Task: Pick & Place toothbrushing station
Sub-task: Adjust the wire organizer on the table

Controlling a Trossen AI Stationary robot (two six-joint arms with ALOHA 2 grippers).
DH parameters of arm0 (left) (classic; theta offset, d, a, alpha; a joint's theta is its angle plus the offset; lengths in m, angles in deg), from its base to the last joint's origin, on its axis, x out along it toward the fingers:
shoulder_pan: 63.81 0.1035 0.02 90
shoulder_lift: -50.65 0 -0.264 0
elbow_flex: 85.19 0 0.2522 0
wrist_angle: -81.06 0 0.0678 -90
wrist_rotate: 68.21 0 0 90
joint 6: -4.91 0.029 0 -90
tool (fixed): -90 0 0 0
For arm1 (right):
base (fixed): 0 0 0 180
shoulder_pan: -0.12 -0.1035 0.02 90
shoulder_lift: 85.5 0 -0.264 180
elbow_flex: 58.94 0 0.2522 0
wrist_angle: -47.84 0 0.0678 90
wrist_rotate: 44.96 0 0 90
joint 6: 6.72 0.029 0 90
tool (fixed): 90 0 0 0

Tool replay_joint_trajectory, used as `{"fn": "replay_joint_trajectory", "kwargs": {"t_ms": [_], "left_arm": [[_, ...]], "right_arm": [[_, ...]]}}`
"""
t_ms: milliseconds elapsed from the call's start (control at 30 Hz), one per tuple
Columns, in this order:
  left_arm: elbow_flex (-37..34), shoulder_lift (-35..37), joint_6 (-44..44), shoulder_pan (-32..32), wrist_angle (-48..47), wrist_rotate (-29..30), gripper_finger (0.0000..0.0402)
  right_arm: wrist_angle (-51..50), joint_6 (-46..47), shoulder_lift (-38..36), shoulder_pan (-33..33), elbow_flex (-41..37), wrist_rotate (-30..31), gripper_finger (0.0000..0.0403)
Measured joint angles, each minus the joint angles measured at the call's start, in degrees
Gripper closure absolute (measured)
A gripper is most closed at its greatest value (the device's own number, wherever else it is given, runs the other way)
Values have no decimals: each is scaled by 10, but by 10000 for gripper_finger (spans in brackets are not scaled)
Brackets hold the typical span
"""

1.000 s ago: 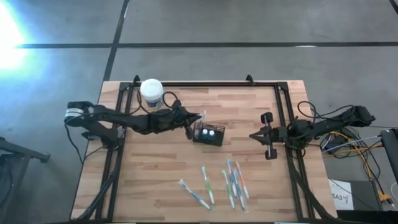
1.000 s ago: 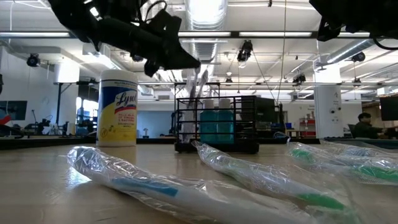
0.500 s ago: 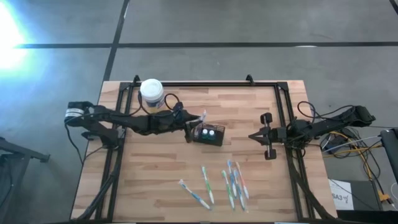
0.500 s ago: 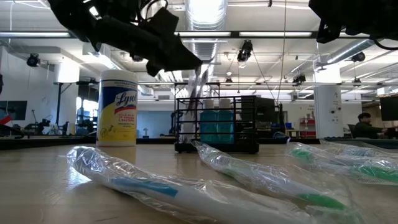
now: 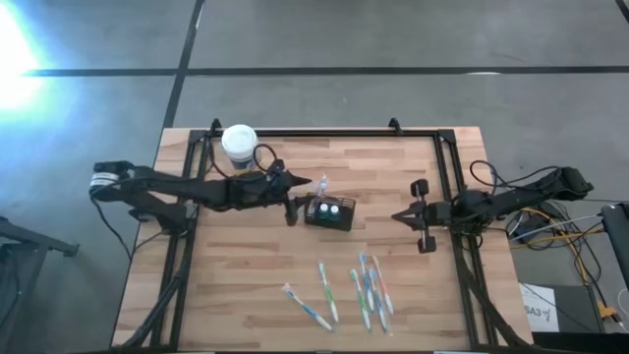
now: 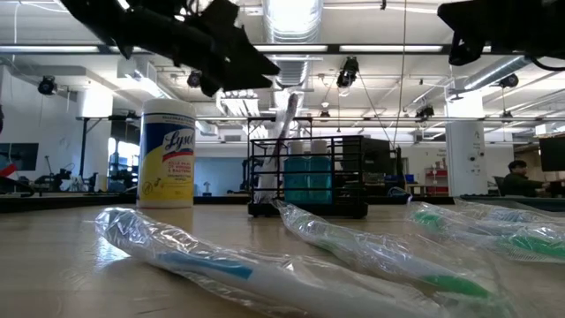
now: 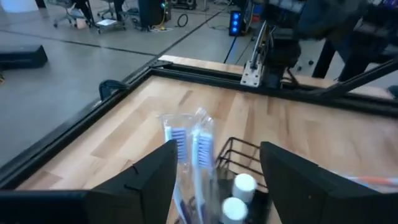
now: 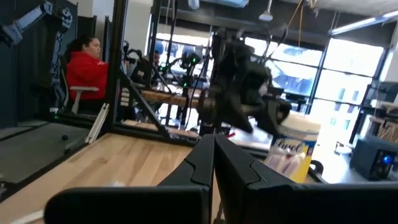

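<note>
The toothbrushing station (image 5: 329, 213) is a small black wire holder standing on its base at the table's middle, with two white-capped bottles in it. A clear-wrapped pair of toothbrushes (image 7: 189, 152) sticks up out of its left end. My left gripper (image 5: 295, 197) hovers open just left of the holder. Its fingers (image 7: 146, 180) stand on either side of the wrapped brushes without touching them. My right gripper (image 5: 398, 215) waits shut near the table's right rail, well clear of the holder.
Several wrapped toothbrushes (image 5: 354, 290) lie loose near the table's front edge, close before the low camera (image 6: 265, 274). A white-lidded wipes jar (image 5: 239, 145) stands at the back left. A black frame rail (image 5: 324, 133) runs around the table.
My left gripper has opened and let go of the wrapped toothbrushes. It has then drawn back a little toward the table's left edge and risen slightly. The brushes stay standing in the holder.
</note>
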Motion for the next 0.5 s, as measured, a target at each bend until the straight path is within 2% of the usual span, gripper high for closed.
{"fn": "replay_joint_trajectory", "kwargs": {"t_ms": [133,233,367,433,500], "left_arm": [[-1,40,-33,-24,-91,1,183],[-7,50,-47,-64,-139,31,220],[-33,50,-58,-132,-144,120,308],[-49,50,-77,-166,-142,187,360],[-66,48,-116,-195,-142,263,389]], "right_arm": [[-29,1,0,1,0,1,394],[-38,17,5,3,0,4,394],[-40,49,38,3,0,5,394],[-45,77,66,3,0,5,394],[-46,119,102,3,-3,5,394]]}}
